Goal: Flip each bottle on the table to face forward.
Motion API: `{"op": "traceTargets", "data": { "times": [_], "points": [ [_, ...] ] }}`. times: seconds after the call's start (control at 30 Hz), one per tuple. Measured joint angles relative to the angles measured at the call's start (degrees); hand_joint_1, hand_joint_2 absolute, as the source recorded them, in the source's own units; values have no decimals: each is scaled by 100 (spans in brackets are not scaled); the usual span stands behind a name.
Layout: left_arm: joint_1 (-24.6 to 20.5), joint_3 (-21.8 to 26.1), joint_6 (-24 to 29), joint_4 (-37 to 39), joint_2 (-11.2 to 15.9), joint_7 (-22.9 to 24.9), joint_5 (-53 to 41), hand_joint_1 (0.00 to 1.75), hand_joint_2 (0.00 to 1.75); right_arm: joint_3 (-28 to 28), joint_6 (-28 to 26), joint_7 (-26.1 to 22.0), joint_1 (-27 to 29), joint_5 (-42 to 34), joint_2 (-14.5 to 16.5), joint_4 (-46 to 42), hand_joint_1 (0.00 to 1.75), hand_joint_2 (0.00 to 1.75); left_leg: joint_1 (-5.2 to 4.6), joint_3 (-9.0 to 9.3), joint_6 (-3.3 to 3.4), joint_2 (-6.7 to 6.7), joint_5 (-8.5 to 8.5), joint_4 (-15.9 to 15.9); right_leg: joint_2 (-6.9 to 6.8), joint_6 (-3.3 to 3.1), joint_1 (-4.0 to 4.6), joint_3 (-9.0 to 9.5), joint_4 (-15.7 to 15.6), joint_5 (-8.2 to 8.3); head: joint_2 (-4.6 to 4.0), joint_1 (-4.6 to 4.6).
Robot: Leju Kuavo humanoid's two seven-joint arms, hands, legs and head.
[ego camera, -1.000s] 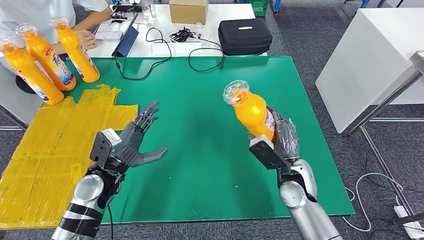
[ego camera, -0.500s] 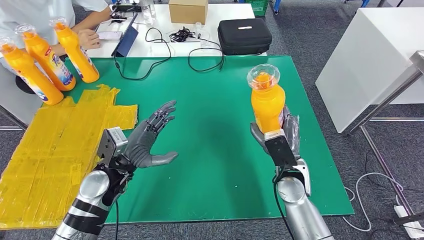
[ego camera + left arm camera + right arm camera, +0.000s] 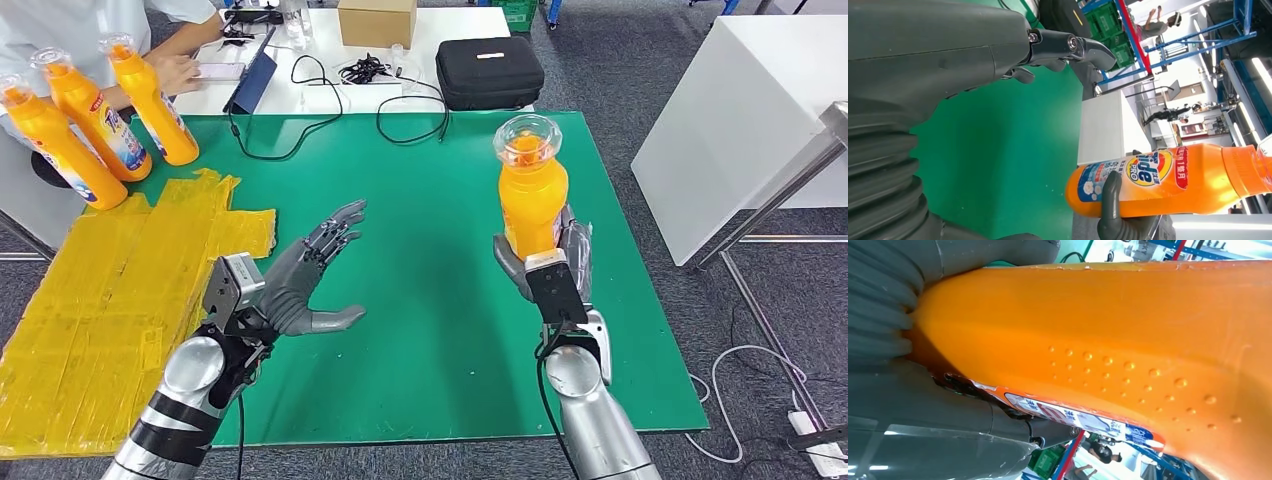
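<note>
My right hand [image 3: 545,262] grips an orange detergent bottle [image 3: 531,190] around its lower body and holds it upright above the right half of the green mat [image 3: 420,220]. Its clear cap points up. The same bottle [image 3: 1168,179] in the left wrist view has its blue and red label turned toward my left hand, and a dark finger of the right hand wraps its base. The bottle's orange side [image 3: 1128,330] takes up most of the right wrist view. My left hand [image 3: 305,275] hovers open over the mat's left middle, palm turned toward the bottle, fingers spread.
Three more orange bottles [image 3: 95,115] stand upright at the far left corner beside crumpled yellow plastic sheeting [image 3: 110,290]. A person sits behind them at a white table with a black case [image 3: 489,72], a cardboard box [image 3: 377,20] and cables. A white cabinet [image 3: 740,120] stands to the right.
My right hand has turned the bottle from tilted to upright and lifted it slightly. My left hand has moved forward and right toward the bottle, staying open.
</note>
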Motion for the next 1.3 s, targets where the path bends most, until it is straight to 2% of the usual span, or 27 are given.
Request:
{"op": "traceTargets", "data": {
  "times": [1.1, 1.17, 1.2, 1.27, 1.3],
  "points": [
    [-7, -7, -6, -2, 14, 9, 44, 0, 175, 4, 53, -20, -3, 19, 11, 3, 175, 175, 0, -3, 0, -1, 0, 0, 0, 0, 0, 1, 1, 0, 0, 0],
    [-87, -12, -38, 48, -12, 75, 400, 0, 175, 110, 439, -179, -57, 249, 169, 180, 175, 175, 5, -8, -4, 3, 2, -2, 1, -2, 4, -1, 3, 1, 0, 5],
    [-194, -24, -48, 115, -45, 116, 669, 0, 175, 265, 744, -297, -131, 408, 351, 416, 175, 175, 10, -9, -11, 12, 1, -2, 9, -8, 9, -5, 4, 6, 0, 8],
    [-503, -72, -35, 316, -144, 161, 1104, 0, 175, 907, 1160, -478, -301, 505, 834, 1100, 175, 175, 21, -7, -29, 40, 2, -2, 33, -21, 18, -22, 5, 16, 0, 3],
    [-639, -105, -23, 397, -186, 156, 1199, 0, 175, 1297, 1145, -514, -356, 390, 1054, 1421, 175, 175, 23, -8, -35, 43, 6, -2, 40, -26, 21, -29, 7, 18, 0, -5]
  ]
}}
